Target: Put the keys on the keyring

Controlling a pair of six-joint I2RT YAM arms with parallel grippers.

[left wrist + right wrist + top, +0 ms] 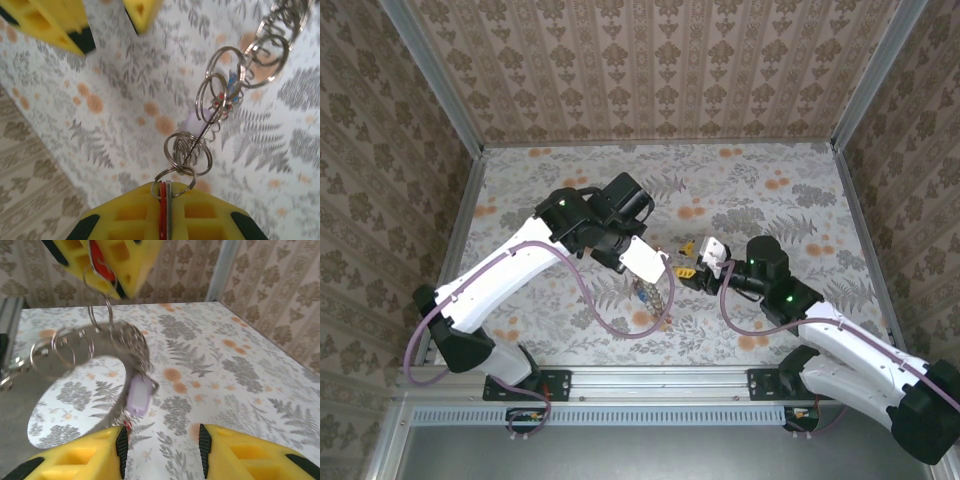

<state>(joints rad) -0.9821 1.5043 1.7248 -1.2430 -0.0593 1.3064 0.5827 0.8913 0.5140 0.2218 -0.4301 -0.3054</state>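
The left fingers (125, 216) are clamped on a red-tagged key (162, 212) and the small ring through it. Below them hangs the keyring (95, 342), a tangle of steel loops carrying a purple-tagged key (138, 396). Whether its low end touches the counter (770, 200) cannot be told. The right fingers (250, 457) stand apart, holding nothing, just beside the left fingers.

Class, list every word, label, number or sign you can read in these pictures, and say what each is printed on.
No readable text anywhere.
The purple tag on the keyring looks blank, though blurred.
The red tag gripped in the left claw shows only its edge.
The arm covers and wallpaper carry no lettering I can make out.
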